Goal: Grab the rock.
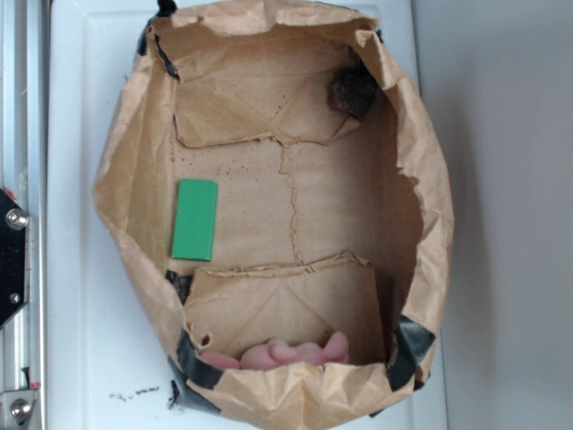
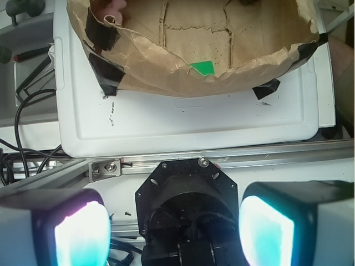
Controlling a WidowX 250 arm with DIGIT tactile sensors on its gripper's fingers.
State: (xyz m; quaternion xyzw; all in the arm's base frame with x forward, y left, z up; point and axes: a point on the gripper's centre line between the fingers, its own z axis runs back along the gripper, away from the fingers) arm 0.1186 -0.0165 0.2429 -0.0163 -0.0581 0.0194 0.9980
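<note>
The rock [image 1: 352, 91] is a dark, rough lump in the far right corner of the open brown paper bag [image 1: 431, 188], close against the bag's wall. In the exterior view the gripper is out of sight. The wrist view shows my gripper [image 2: 175, 227] well outside the bag [image 2: 166, 61], back over the robot's black base, beyond the white board and the metal rail. Its fingers [image 2: 82, 233] stand wide apart and open, with nothing between them. The bag's near wall hides most of its floor in the wrist view, and I cannot make out the rock there.
A flat green block [image 1: 195, 219] [image 2: 203, 68] lies on the bag's floor at the left. A pink soft lump [image 1: 295, 352] [image 2: 108, 6] sits in the near corner. The bag rests on a white board [image 2: 194, 122]. An aluminium rail [image 2: 249, 157] and cables [image 2: 28, 105] lie near the base.
</note>
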